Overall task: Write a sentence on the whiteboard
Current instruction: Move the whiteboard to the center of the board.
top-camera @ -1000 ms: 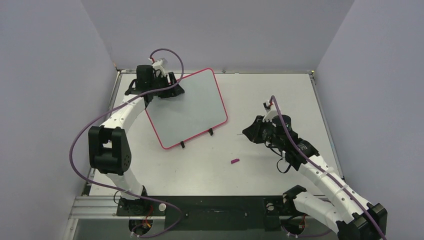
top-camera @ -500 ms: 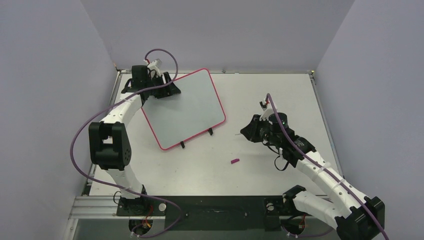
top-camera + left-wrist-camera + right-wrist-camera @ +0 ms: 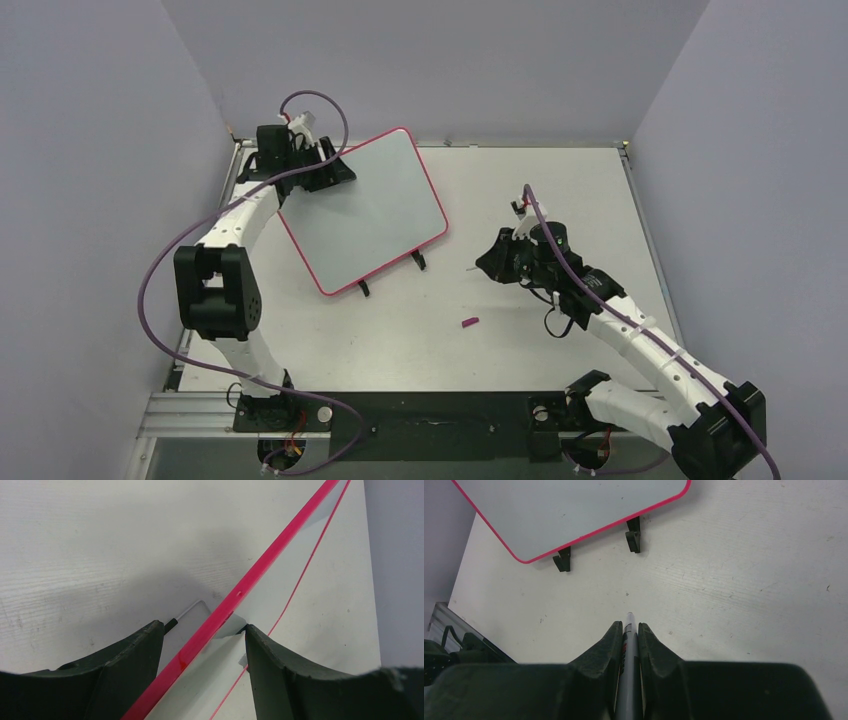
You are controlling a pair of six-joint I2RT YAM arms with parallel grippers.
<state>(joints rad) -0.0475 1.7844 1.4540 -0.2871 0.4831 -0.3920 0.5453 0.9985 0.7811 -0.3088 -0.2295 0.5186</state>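
lavender walls are enclosing a white counter [image 3: 560,190]. left fingers [image 3: 202,645] are straddling the whiteboard [image 3: 362,210] at its red far-left edge, spread, contact unclear. right fingers [image 3: 629,640] are pinching a marker [image 3: 628,630], its body mostly hidden. no writing is showing.

Left arm reaching far back-left, left gripper [image 3: 335,172] with jaws parted astride a thin edge, right arm bent toward centre, right gripper [image 3: 484,267] pinched tight on a slim rod
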